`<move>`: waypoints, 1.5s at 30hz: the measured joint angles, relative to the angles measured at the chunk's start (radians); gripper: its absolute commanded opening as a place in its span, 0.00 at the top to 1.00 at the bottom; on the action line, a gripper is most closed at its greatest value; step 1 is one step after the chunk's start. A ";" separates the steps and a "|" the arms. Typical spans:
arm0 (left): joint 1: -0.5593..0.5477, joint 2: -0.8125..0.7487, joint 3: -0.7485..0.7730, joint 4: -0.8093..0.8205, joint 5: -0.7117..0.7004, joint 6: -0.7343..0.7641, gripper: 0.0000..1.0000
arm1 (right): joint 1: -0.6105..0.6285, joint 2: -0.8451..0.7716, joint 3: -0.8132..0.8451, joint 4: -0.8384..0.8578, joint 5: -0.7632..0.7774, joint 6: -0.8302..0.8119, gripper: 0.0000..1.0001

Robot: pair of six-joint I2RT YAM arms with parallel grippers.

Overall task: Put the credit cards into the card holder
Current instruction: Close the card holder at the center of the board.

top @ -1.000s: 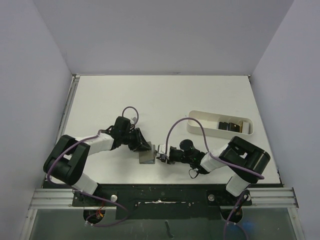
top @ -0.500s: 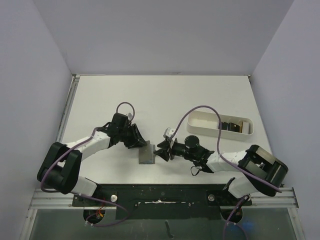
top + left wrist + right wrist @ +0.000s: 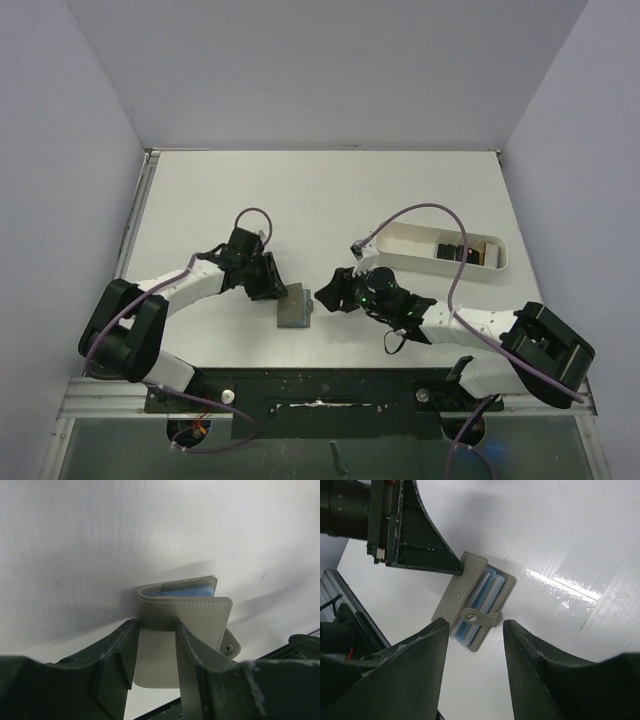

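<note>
Over in the white tray (image 3: 410, 252), the credit cards (image 3: 460, 251) lay unloaded; left gripper (image 3: 155, 625) and right gripper (image 3: 475, 624) gaped empty by the card holder (image 3: 294, 308).

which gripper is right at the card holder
The left gripper: its open fingers reach over the folded edge of the card holder. The right gripper hangs open, apart from it.

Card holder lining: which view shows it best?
Right wrist: the card holder lies unobstructed, blue pocket layers and snap strap plain. Left wrist shows a blue sliver, the left gripper covering part. Top external shows only a grey patch.
</note>
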 measured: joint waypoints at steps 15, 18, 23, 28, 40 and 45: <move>-0.064 0.050 0.012 -0.019 -0.063 -0.029 0.77 | 0.000 0.190 0.135 -0.138 -0.003 0.240 0.54; -0.076 0.050 0.011 -0.011 -0.066 -0.045 0.77 | 0.000 0.214 0.141 -0.142 -0.018 0.266 0.56; -0.091 0.051 -0.003 0.022 -0.066 -0.080 0.77 | 0.000 0.240 0.142 -0.141 -0.042 0.303 0.58; -0.101 0.051 -0.019 0.065 -0.062 -0.112 0.77 | 0.000 0.247 0.144 -0.137 -0.060 0.324 0.59; -0.110 0.051 -0.045 0.130 -0.056 -0.167 0.78 | 0.000 0.248 0.146 -0.134 -0.079 0.330 0.65; -0.110 0.049 -0.064 0.169 -0.048 -0.185 0.76 | 0.000 0.248 0.149 -0.158 -0.077 0.329 0.69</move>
